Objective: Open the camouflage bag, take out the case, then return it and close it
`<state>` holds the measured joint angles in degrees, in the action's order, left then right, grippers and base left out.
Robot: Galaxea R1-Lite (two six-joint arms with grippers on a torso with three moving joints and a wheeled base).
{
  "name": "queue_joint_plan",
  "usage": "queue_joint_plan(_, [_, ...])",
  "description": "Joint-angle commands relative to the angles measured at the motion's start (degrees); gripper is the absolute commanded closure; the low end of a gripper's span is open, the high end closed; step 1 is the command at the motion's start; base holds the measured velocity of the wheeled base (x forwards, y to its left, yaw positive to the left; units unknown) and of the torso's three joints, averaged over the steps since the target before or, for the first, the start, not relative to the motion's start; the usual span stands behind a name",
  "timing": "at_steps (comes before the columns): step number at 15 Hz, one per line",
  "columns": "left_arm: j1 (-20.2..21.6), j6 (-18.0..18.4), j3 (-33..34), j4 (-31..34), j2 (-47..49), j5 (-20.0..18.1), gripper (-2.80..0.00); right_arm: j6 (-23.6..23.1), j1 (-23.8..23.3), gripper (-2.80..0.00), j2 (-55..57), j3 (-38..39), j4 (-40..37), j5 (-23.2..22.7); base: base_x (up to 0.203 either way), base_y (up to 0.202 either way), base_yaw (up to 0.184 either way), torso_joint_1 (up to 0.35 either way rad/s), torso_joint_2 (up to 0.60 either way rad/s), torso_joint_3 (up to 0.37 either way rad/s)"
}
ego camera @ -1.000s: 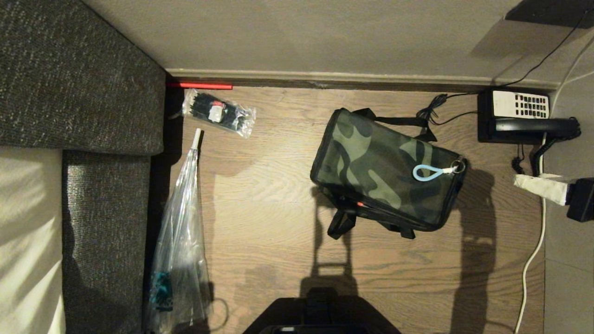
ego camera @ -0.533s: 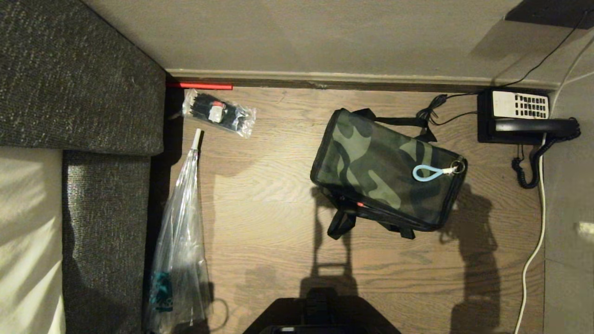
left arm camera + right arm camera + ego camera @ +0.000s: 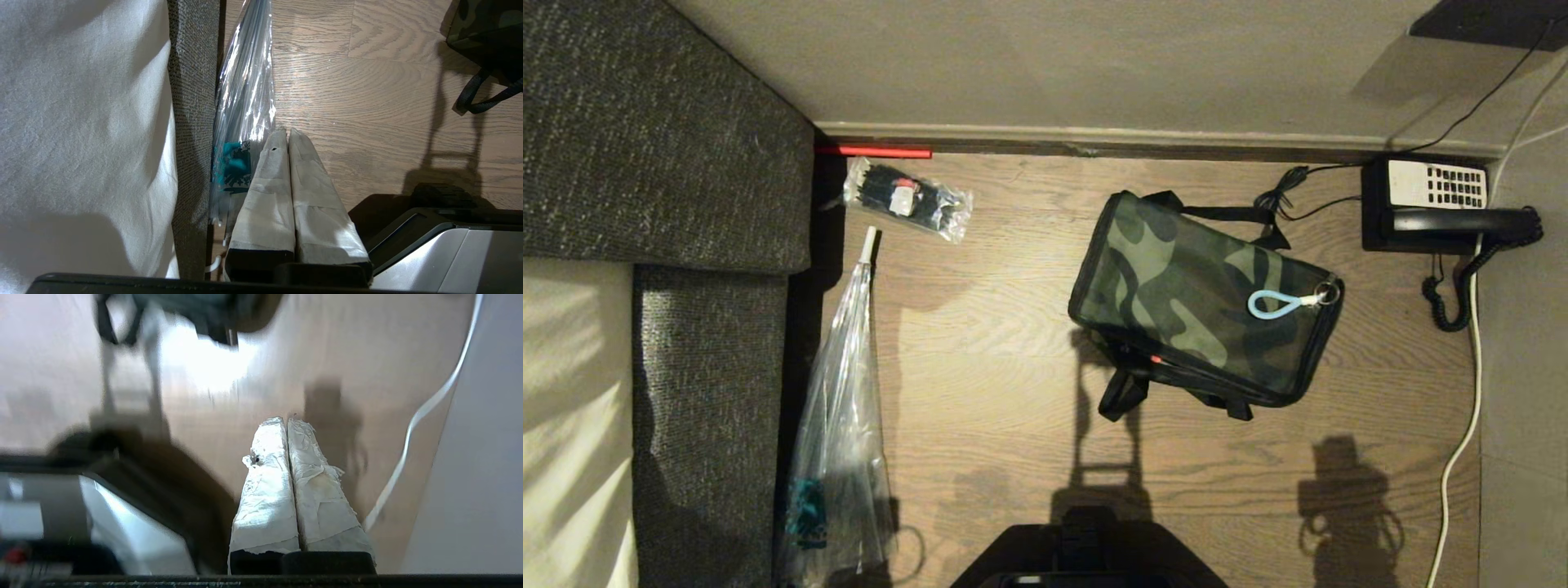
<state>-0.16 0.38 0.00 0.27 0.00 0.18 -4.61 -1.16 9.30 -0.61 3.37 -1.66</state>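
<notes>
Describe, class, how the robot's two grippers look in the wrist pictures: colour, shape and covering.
Both look alike. The left gripper has two long fingers that taper toward the tips, wrapped in whitish tape and rising from a black base. The right gripper is built the same, but the wrapping on its fingers is frayed and torn, with loose shreds along the edges. No cables or markings show on either.

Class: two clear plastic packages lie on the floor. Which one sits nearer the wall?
The small packet of black items, by the skirting; the long cone-shaped bag lies alongside the sofa.
</notes>
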Motion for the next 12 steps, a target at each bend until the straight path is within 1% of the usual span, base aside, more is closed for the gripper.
queue_joint_plan(1, [-0.02,-0.03,0.09,0.0,0.0,0.08,0.0,0.62,0.65,0.0,-8.5,2.45,1.82,0.26,0.0,0.0,0.0,0.0,0.0,0.0])
queue_joint_plan(3, [-0.02,-0.03,0.09,0.0,0.0,-0.01,0.0,1.0,0.72,0.0,-9.39,2.63,2.43,0.42,0.0,0.0,0.0,0.0,0.0,0.0])
queue_joint_plan(5, [-0.02,-0.03,0.09,0.0,0.0,-0.01,0.0,2.77,0.72,0.0,-9.39,2.9,5.53,0.58,0.0,0.0,0.0,0.0,0.0,0.0])
queue_joint_plan(8, [-0.02,-0.03,0.09,0.0,0.0,-0.01,0.0,3.33,0.72,0.0,-9.48,2.9,7.18,0.78,0.0,0.0,0.0,0.0,0.0,0.0])
queue_joint_plan(12, [-0.02,-0.03,0.07,0.0,0.0,0.02,0.0,3.47,0.72,0.0,-9.39,2.9,7.09,0.86,0.0,0.0,0.0,0.0,0.0,0.0])
